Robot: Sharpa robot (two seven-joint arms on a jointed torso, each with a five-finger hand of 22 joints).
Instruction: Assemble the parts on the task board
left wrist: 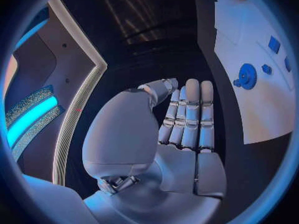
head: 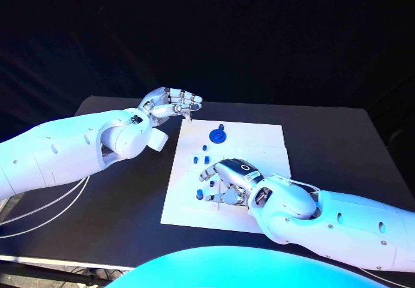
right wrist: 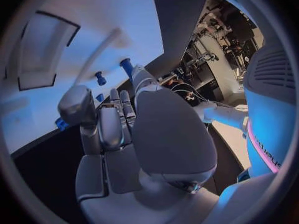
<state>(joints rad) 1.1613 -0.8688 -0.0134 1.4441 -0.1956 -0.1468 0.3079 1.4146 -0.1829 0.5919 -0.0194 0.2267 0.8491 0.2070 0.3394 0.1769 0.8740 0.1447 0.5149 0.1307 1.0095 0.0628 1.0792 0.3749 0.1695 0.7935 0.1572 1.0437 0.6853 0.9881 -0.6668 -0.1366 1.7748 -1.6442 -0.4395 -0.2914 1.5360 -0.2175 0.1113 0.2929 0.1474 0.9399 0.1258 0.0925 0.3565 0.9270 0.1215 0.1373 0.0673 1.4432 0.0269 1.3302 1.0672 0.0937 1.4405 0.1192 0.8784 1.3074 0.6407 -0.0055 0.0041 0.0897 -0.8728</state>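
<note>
The right hand (head: 232, 175) works nearest the robot, raised over the near half of the task board (head: 268, 135), fingers curled above the small blue parts (head: 200, 194) there. Whether it pinches one of them I cannot tell; its wrist view shows the fingers bent together and, below them, a blue peg (right wrist: 126, 66) standing in the board. Toward the board's middle, more small blue pieces (head: 206, 159) stand or lie apart. Farther still, at the board's far end, a blue gear (head: 218, 135) sits in place. Beyond the board's far left corner the left hand (head: 170, 102) hovers, fingers curled in, holding nothing. Assembly looks partly done, with several pieces apparently left.
</note>
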